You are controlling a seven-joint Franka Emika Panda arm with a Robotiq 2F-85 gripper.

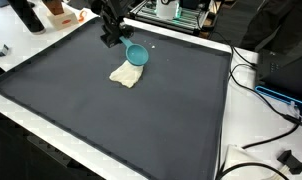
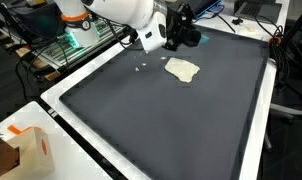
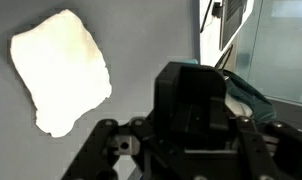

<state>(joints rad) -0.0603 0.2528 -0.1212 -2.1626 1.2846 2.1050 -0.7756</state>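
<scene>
My gripper hangs over the far edge of a black mat. It seems shut on the handle of a teal cup, which is tilted just above a cream cloth lying flat on the mat. In the wrist view the cloth is at the left. A bit of the teal cup shows at the right behind my dark gripper body, and my fingertips are hidden. In an exterior view my gripper hides the cup, with the cloth just in front of it.
The mat covers most of a white table. Cables and dark equipment lie off one side. A cardboard box stands at a table corner. Racks and equipment stand behind the far edge.
</scene>
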